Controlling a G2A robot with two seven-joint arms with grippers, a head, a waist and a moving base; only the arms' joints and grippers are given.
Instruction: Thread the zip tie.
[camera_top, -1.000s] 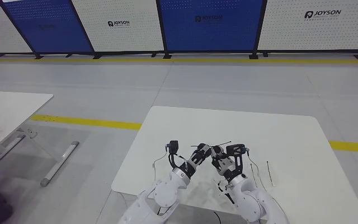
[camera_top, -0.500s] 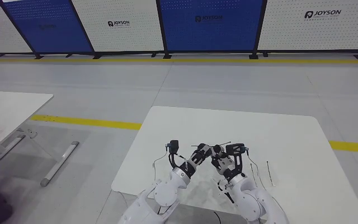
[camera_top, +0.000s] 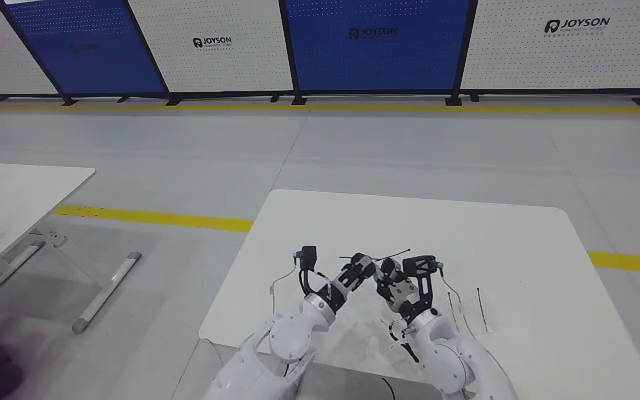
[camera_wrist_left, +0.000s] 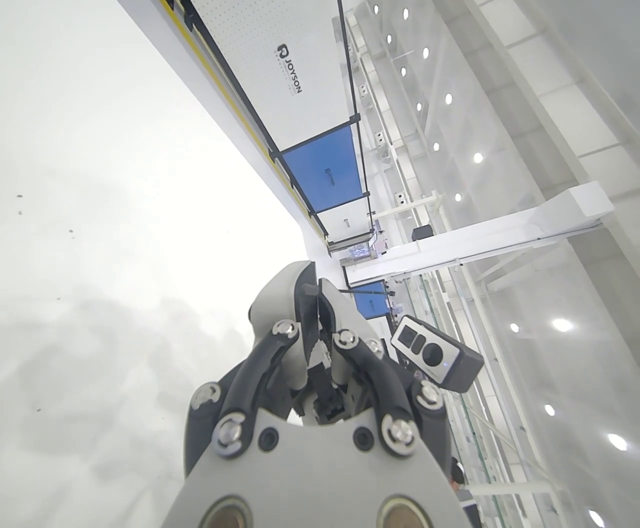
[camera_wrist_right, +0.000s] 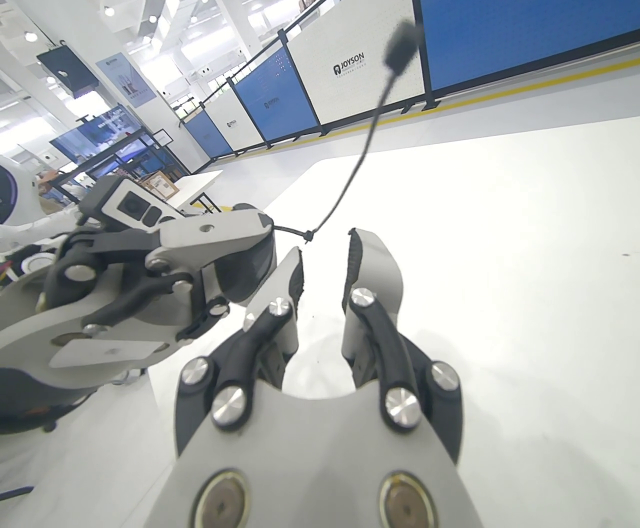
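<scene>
A thin black zip tie (camera_wrist_right: 350, 180) sticks out from between the fingers of my left gripper (camera_wrist_right: 267, 232), which is shut on it. The strap has a small kink just past those fingers, then rises to a thicker end. My right gripper (camera_wrist_right: 327, 245) is open, its fingertips just below that kink and not touching the strap. In the top view the left gripper (camera_top: 362, 268) and right gripper (camera_top: 386, 273) meet tip to tip over the white table's (camera_top: 500, 235) front part, and the zip tie (camera_top: 402, 254) pokes out toward the far side. The left gripper (camera_wrist_left: 314, 282) pinches a dark strip.
Two spare zip ties (camera_top: 483, 306) lie on the table to the right of the arms. Open table surface stretches beyond and to the right. A second white table (camera_top: 35, 195) stands off to the left across the floor.
The left arm's forearm has shifted slightly to the left. Both grippers and the zip tie stay almost where they were.
</scene>
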